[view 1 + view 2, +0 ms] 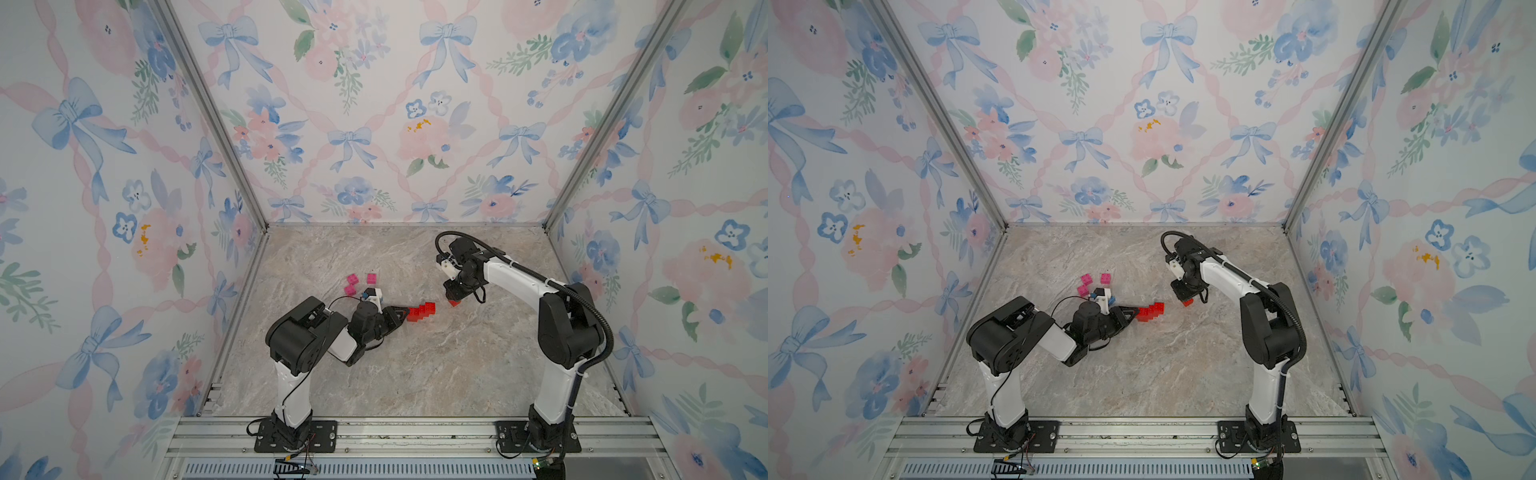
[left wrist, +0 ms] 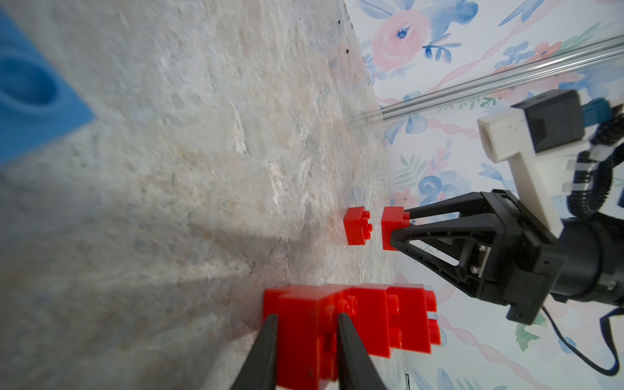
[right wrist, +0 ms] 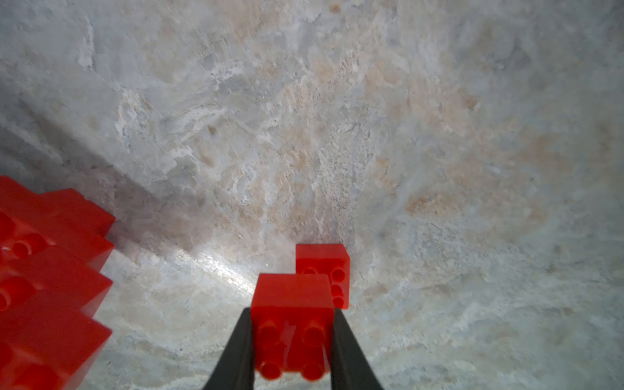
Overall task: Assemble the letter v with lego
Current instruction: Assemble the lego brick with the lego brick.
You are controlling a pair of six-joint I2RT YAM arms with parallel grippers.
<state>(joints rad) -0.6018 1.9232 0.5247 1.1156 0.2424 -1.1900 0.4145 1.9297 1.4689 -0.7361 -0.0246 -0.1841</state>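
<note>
You have the marble table (image 1: 415, 365) in front of you, with the lego gathered near its middle. Your left gripper (image 1: 405, 313) lies low and nearly level, its fingers (image 2: 266, 351) clamped tight on the bottom end of the red stepped stack (image 1: 422, 311), which rests on the table and climbs toward the right arm. Your right gripper (image 1: 454, 298) points straight down just beside the stack's upper end, pinched closed on a single red brick (image 3: 293, 297). That brick hangs just above a loose red brick (image 2: 358, 226) sitting studs-up on the table, with a narrow gap between them. A blue brick (image 2: 27, 94) lies blurred close to the left wrist camera. Three pink bricks (image 1: 353, 279) sit together behind the left wrist.
</note>
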